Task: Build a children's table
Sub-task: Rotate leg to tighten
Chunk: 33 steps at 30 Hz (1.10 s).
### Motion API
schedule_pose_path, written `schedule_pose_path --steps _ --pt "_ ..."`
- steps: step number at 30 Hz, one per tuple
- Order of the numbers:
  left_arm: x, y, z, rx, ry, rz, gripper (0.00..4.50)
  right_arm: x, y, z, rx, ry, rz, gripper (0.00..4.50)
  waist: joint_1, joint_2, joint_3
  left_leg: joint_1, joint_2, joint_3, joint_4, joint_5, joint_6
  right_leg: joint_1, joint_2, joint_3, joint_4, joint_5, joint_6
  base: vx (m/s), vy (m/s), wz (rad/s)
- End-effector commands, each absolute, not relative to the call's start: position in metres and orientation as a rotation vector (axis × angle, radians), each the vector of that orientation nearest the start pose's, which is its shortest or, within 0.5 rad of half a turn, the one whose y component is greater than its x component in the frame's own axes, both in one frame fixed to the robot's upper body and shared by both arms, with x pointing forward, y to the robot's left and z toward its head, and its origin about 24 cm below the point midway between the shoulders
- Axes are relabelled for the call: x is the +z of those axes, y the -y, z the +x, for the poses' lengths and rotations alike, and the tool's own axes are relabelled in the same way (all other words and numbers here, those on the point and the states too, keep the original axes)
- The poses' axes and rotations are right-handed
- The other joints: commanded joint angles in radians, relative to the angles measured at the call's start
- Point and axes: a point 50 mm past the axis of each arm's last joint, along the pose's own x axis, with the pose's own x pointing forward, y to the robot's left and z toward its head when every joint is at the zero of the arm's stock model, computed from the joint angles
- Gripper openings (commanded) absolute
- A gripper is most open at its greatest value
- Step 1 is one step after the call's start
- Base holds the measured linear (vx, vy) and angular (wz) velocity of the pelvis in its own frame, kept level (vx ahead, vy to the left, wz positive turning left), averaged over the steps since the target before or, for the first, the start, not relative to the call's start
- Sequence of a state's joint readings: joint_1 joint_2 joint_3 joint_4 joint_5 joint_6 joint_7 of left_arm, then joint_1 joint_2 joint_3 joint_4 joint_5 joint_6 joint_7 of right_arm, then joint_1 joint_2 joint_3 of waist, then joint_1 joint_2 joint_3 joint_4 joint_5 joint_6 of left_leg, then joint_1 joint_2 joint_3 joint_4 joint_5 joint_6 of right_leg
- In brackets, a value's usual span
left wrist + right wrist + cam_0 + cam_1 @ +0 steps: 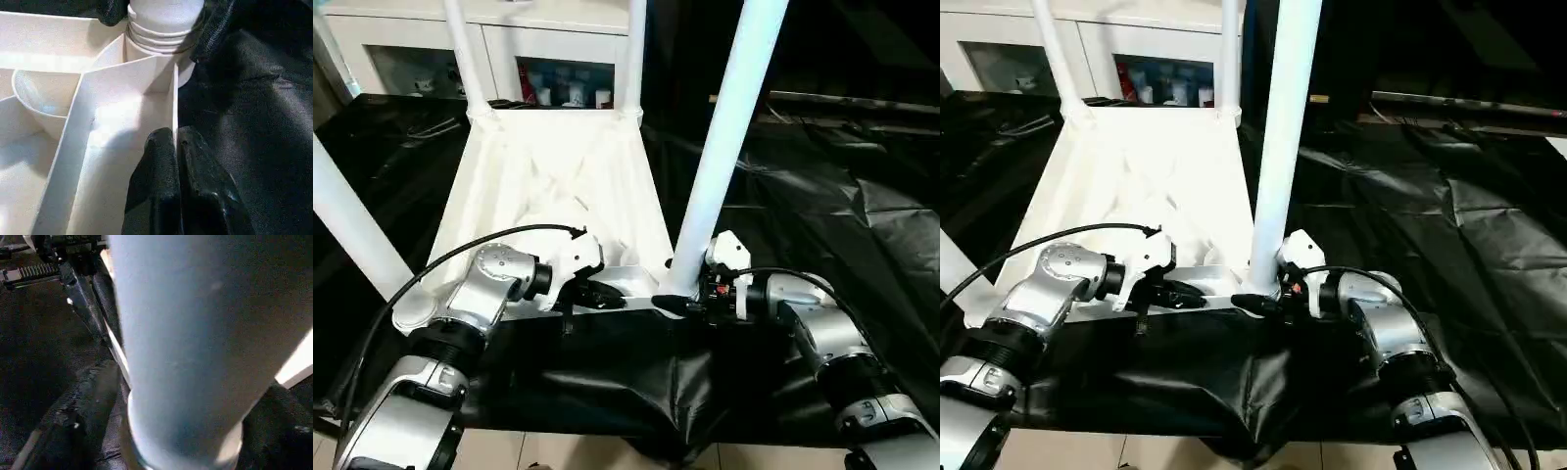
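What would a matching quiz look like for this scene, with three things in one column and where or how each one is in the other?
Things:
1. left gripper
2. right gripper
3. tabletop

States:
A. lying upside down, ribs facing up
B. clasping the base of the near right leg
C. pinched shut on the tabletop's near rim

Pairs: 1-C, 2-B, 3-A

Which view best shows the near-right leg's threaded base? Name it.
The left wrist view: the leg's ribbed base sits at its corner socket, close up. The head views show most of the leg but its base small; the right wrist view shows its plain shaft.
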State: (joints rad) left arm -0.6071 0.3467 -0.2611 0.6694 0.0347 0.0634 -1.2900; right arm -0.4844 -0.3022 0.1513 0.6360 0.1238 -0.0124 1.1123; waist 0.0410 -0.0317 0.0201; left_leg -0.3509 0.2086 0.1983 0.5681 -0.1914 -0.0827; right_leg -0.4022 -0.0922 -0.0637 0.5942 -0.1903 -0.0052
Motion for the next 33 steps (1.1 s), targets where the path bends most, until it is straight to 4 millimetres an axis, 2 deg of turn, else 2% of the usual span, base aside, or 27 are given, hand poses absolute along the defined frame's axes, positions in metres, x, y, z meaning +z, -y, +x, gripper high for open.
schedule_pose_path --steps 1,4,5,6,9,10,11,12,13,15,17,19,20,21,22,23,24,26,28,29,30,31,33 --pt "0.027 -0.132 0.303 -1.434 -0.566 0.324 0.0 0.034 0.135 0.305 1.234 -0.297 -0.14 3.23 0.002 -0.004 -0.039 0.0 0.03 -0.006 -0.061 -0.188 0.077 0.048 -0.046 0.04 -0.058 -0.131 -0.247 0.0 0.0 0.0" --pt "0.026 -0.132 0.304 -1.422 -0.565 0.327 0.0 0.032 0.135 0.304 1.23 -0.301 -0.132 3.04 0.002 -0.004 -0.04 0.0 0.029 -0.005 -0.06 -0.179 0.08 0.048 -0.045 0.04 -0.056 -0.111 -0.251 0.0 0.0 0.0" --pt "0.025 -0.132 0.304 -1.413 -0.564 0.331 0.0 0.031 0.135 0.303 1.221 -0.302 -0.124 2.9 0.003 0.0 -0.04 0.001 0.029 -0.005 -0.06 -0.176 0.081 0.048 -0.045 0.04 -0.055 -0.105 -0.253 0.0 0.0 0.0" --pt "0.025 -0.132 0.304 -1.407 -0.563 0.334 0.0 0.03 0.134 0.303 1.214 -0.302 -0.119 2.79 0.002 -0.003 -0.04 0.0 0.029 -0.005 -0.059 -0.173 0.082 0.049 -0.045 0.04 -0.055 -0.099 -0.253 0.0 0.0 0.0" --pt "0.023 -0.128 0.308 -1.351 -0.55 0.331 0.0 0.023 0.131 0.304 1.112 -0.285 -0.081 2.71 0.001 -0.002 -0.038 0.001 0.029 -0.005 -0.061 -0.187 0.077 0.046 -0.045 0.04 -0.058 -0.122 -0.25 0.0 0.0 0.0" --pt "0.022 -0.122 0.312 -1.295 -0.536 0.334 0.0 0.017 0.128 0.306 1.012 -0.281 -0.051 2.7 -0.003 -0.002 -0.032 0.002 0.029 -0.007 -0.067 -0.234 0.058 0.041 -0.047 0.041 -0.069 -0.205 -0.232 0.0 0.0 0.0" --pt "0.022 -0.122 0.312 -1.295 -0.536 0.334 0.0 0.017 0.128 0.306 1.012 -0.281 -0.051 2.7 -0.003 -0.002 -0.032 0.002 0.029 -0.007 -0.067 -0.234 0.058 0.041 -0.047 0.041 -0.069 -0.205 -0.232 0.0 0.0 0.0" --pt "0.021 -0.115 0.317 -1.219 -0.518 0.335 0.0 0.01 0.126 0.309 0.889 -0.291 -0.031 2.69 -0.009 -0.005 -0.03 0.005 0.027 -0.012 -0.07 -0.286 0.027 0.038 -0.051 0.042 -0.083 -0.339 -0.192 0.0 0.0 0.0" --pt "0.02 -0.111 0.319 -1.189 -0.514 0.333 0.0 0.006 0.124 0.31 0.817 -0.296 -0.026 2.68 -0.009 -0.003 -0.029 0.01 0.027 -0.013 -0.071 -0.299 0.017 0.033 -0.052 0.043 -0.087 -0.372 -0.18 0.0 0.0 0.0" --pt "0.018 -0.098 0.324 -1.106 -0.5 0.333 0.0 -0.002 0.121 0.315 0.619 -0.321 0.003 2.67 -0.013 -0.007 -0.027 0.009 0.025 -0.016 -0.073 -0.318 0.006 0.029 -0.051 0.043 -0.096 -0.447 -0.14 0.0 0.0 0.0" --pt "0.017 -0.09 0.326 -1.072 -0.493 0.323 0.0 -0.006 0.119 0.317 0.524 -0.338 0.031 2.67 -0.015 -0.006 -0.025 0.013 0.022 -0.019 -0.074 -0.345 0.002 0.022 -0.051 0.04 -0.105 -0.514 -0.113 0.0 0.0 0.0" --pt "0.017 -0.071 0.327 -1.026 -0.472 0.3 0.0 -0.012 0.11 0.317 0.408 -0.37 0.066 2.67 -0.014 -0.004 -0.027 0.011 0.022 -0.021 -0.075 -0.342 0.0 0.023 -0.051 0.04 -0.107 -0.518 -0.097 0.0 0.0 0.0" --pt "0.019 -0.05 0.325 -1.028 -0.45 0.278 0.0 -0.011 0.092 0.317 0.398 -0.368 0.026 2.67 -0.017 0.001 -0.027 0.011 0.022 -0.018 -0.074 -0.341 -0.003 0.018 -0.048 0.042 -0.108 -0.489 -0.1 0.0 0.0 0.0" --pt "0.02 -0.042 0.323 -1.04 -0.441 0.272 0.0 -0.009 0.083 0.318 0.414 -0.351 0.007 2.67 -0.016 0.002 -0.028 0.012 0.021 -0.02 -0.075 -0.335 -0.005 0.021 -0.046 0.04 -0.104 -0.465 -0.104 0.0 0.0 0.0" --pt "0.02 -0.038 0.322 -1.046 -0.438 0.27 0.0 -0.007 0.079 0.319 0.422 -0.34 0.0 2.67 -0.016 -0.001 -0.029 0.01 0.019 -0.018 -0.074 -0.335 0.001 0.021 -0.045 0.041 -0.105 -0.459 -0.103 0.0 0.0 0.0" --pt "0.02 -0.038 0.322 -1.046 -0.438 0.27 0.0 -0.007 0.079 0.319 0.422 -0.34 0.0 2.67 -0.015 -0.002 -0.031 0.008 0.018 -0.017 -0.073 -0.33 0.014 0.023 -0.045 0.041 -0.103 -0.444 -0.1 0.0 0.0 0.0" --pt "0.02 -0.036 0.322 -1.055 -0.435 0.27 0.0 -0.005 0.076 0.319 0.432 -0.325 -0.005 2.67 -0.015 0.001 -0.031 0.005 0.017 -0.016 -0.073 -0.327 0.026 0.024 -0.044 0.043 -0.103 -0.431 -0.099 0.0 0.0 0.0" --pt "0.021 -0.035 0.322 -1.066 -0.427 0.278 0.0 0.001 0.075 0.322 0.446 -0.288 0.037 3.22 -0.014 0.002 -0.033 0.001 0.017 -0.017 -0.073 -0.315 0.037 0.027 -0.044 0.043 -0.101 -0.414 -0.101 0.0 0.0 0.0" --pt "0.021 -0.037 0.322 -1.073 -0.424 0.286 0.0 0.005 0.077 0.324 0.461 -0.263 0.088 3.42 -0.013 0.003 -0.034 -0.001 0.018 -0.016 -0.073 -0.31 0.045 0.028 -0.044 0.042 -0.1 -0.403 -0.104 0.0 0.0 0.0" --pt "0.021 -0.04 0.323 -1.079 -0.427 0.29 0.0 0.007 0.079 0.325 0.47 -0.255 0.077 3.42 -0.013 -0.005 -0.035 -0.003 0.018 -0.015 -0.072 -0.303 0.05 0.029 -0.044 0.042 -0.099 -0.396 -0.107 0.0 0.0 0.0" --pt "0.021 -0.047 0.322 -1.099 -0.436 0.296 0.0 0.008 0.084 0.326 0.499 -0.241 0.037 3.57 -0.012 -0.001 -0.034 -0.005 0.018 -0.016 -0.074 -0.299 0.053 0.03 -0.046 0.042 -0.099 -0.401 -0.108 0.0 0.0 0.0" --pt "0.021 -0.049 0.322 -1.103 -0.44 0.298 0.0 0.009 0.086 0.326 0.511 -0.238 0.029 3.71 -0.012 -0.004 -0.034 -0.006 0.018 -0.016 -0.073 -0.298 0.054 0.031 -0.047 0.042 -0.099 -0.406 -0.107 0.0 0.0 0.0" --pt "0.021 -0.057 0.321 -1.132 -0.442 0.302 0.0 0.012 0.094 0.327 0.56 -0.227 0.024 3.71 -0.012 -0.001 -0.034 -0.004 0.019 -0.016 -0.074 -0.301 0.056 0.03 -0.046 0.041 -0.101 -0.414 -0.108 0.0 0.0 0.0"
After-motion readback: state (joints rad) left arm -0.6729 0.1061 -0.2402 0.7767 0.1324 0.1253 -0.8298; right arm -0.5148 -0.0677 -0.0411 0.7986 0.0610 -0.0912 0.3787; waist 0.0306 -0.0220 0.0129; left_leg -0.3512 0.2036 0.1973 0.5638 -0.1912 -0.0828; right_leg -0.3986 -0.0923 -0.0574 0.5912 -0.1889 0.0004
